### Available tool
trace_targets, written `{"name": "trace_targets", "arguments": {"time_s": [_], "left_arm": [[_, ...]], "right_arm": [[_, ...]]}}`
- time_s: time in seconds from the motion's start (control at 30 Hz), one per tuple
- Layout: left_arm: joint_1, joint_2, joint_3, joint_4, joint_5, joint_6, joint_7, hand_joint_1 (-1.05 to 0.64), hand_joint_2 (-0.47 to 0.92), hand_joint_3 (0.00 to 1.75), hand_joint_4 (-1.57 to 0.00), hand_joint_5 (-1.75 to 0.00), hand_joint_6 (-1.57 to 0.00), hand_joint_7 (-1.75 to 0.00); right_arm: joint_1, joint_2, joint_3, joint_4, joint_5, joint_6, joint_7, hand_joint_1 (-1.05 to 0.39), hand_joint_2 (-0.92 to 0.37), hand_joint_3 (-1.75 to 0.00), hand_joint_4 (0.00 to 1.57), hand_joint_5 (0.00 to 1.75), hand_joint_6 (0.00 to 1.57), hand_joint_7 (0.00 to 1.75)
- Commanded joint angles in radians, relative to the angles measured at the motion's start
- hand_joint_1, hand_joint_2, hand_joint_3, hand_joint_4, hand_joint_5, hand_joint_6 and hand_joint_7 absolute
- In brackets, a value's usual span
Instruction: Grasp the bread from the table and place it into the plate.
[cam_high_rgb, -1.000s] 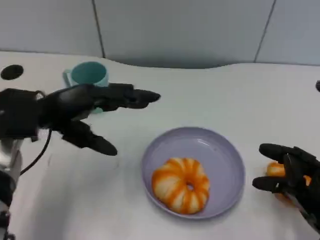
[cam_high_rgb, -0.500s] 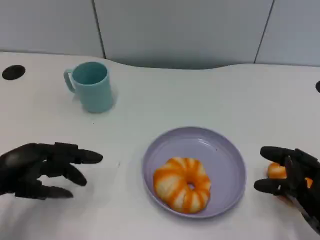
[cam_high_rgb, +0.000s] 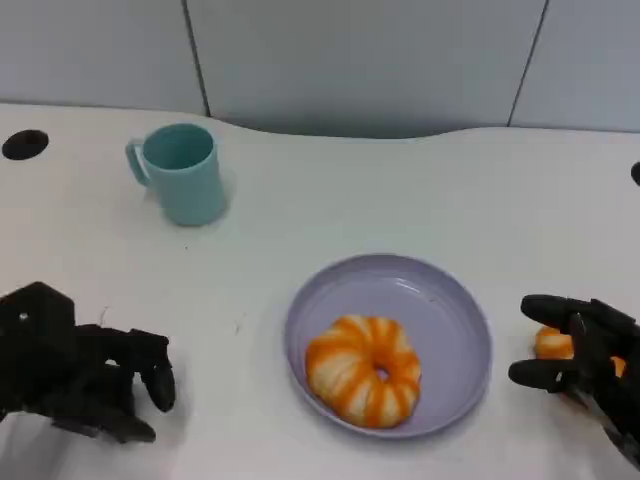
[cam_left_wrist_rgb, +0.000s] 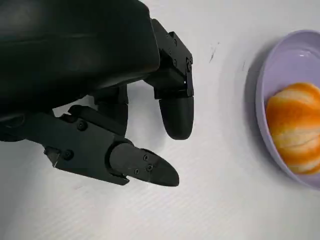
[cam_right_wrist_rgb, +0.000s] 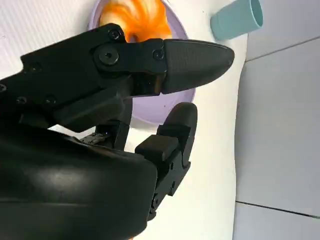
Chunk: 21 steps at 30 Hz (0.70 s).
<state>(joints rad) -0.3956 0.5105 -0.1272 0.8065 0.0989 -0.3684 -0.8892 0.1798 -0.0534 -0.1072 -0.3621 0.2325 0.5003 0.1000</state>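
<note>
Since a second ago the left hand (cam_high_rgb: 75, 375) has dropped from near the mug (cam_high_rgb: 182, 172) to the white table (cam_high_rgb: 420, 190), well left of the plate (cam_high_rgb: 440, 310), fingers curled and holding nothing; the plate itself carries the ring-shaped orange bread (cam_high_rgb: 362, 369); right of the plate, the right hand (cam_high_rgb: 580, 350) rests over a small orange piece (cam_high_rgb: 552, 342), whether gripping it I cannot tell.

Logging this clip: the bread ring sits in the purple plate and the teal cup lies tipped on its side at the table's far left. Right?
Not quite. The bread ring does sit in the purple plate, but the head view shows the teal cup standing upright at the far left, not tipped.
</note>
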Motion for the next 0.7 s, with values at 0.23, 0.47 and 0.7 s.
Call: {"name": "trace_targets", "arguments": {"time_s": [0.23, 0.47, 0.7], "left_arm": [[0.133, -0.065, 0.041, -0.138, -0.057, 0.091, 0.15, -0.43, 0.91, 0.02, -0.58, -1.75, -0.48, -1.75], [0.108, -0.066, 0.028, -0.113, -0.052, 0.117, 0.152, -0.44, 0.92, 0.01, -0.6, -1.75, -0.51, -1.75], [0.093, -0.07, 0.018, -0.081, -0.058, 0.092, 0.141, -0.44, 0.92, 0.01, -0.62, -1.75, -0.53, -1.75]], "right_arm": [[-0.001, -0.019, -0.026, 0.001, 0.0, -0.008, 0.002, -0.33, -0.92, -0.44, 0.52, 1.04, 0.51, 0.72], [-0.006, -0.021, -0.034, 0.015, 0.002, -0.019, 0.01, -0.32, -0.92, -0.43, 0.53, 1.04, 0.51, 0.73], [-0.008, -0.025, -0.046, 0.032, 0.011, -0.029, 0.03, -0.32, -0.92, -0.43, 0.51, 1.06, 0.5, 0.74]]}}
